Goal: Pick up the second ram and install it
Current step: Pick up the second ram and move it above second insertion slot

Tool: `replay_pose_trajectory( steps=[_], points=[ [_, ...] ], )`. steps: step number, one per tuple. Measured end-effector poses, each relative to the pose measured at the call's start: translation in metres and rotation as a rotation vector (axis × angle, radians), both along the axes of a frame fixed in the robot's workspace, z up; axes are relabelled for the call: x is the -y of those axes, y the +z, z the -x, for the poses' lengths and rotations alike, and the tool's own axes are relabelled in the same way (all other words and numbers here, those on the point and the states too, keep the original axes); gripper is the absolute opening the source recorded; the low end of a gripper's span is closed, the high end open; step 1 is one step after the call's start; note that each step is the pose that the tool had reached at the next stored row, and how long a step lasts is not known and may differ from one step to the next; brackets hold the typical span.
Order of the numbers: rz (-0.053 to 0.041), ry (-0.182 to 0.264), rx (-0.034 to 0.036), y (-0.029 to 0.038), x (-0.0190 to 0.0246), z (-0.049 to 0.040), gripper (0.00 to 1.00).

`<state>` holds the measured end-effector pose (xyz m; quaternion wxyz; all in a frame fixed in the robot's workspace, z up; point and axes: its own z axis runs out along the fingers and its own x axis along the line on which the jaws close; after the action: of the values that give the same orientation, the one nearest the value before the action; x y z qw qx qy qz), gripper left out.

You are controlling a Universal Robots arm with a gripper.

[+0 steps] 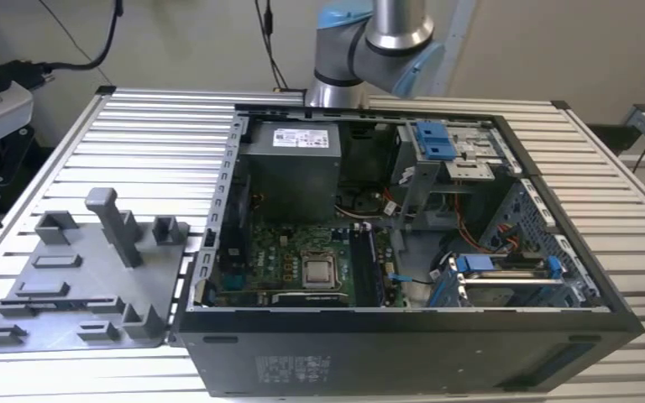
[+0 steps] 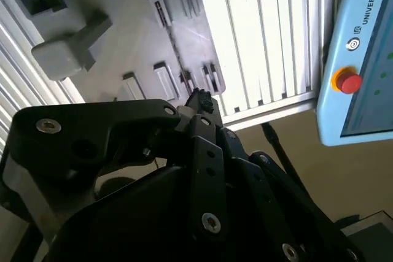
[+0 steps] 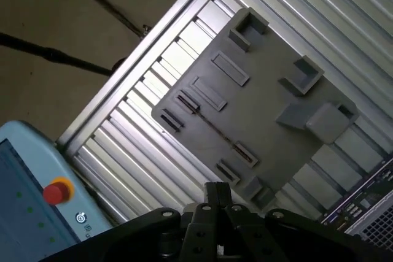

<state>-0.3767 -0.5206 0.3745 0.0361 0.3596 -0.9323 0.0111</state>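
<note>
Slatted table (image 3: 132, 151) below; the gripper (image 3: 219, 191) hangs pinched closed, empty, over the grey tray (image 3: 264, 90), where the second ram (image 3: 215, 128) seemingly stands edge-on; dropping closed would likely jam onto its thin edge

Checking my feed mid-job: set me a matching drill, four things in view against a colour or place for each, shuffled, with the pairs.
Things:
1. tray
2. computer case
3. stop button
4. drive clips

Descriptions:
A. red, on the pale blue control panel
B. blue, inside the case
C. grey, at the exterior view's left of the case
D. black, side panel off, circuit board showing

Pairs: 1-C, 2-D, 3-A, 4-B
</note>
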Motion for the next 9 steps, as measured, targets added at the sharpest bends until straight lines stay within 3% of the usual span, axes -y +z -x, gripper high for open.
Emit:
replay_pose_trajectory(
  steps=[2,5,7,9],
  points=[
    [-0.0029,0.010,0.0043,-0.0017,-0.0018,0.0007,0.11],
    [-0.0155,0.027,0.0095,-0.0039,-0.0031,0.0021,0.11],
    [-0.0273,0.039,0.0120,-0.0053,-0.0036,0.0028,0.11],
    [-0.0449,0.047,0.0136,-0.0063,-0.0043,0.0035,0.11]
  ],
)
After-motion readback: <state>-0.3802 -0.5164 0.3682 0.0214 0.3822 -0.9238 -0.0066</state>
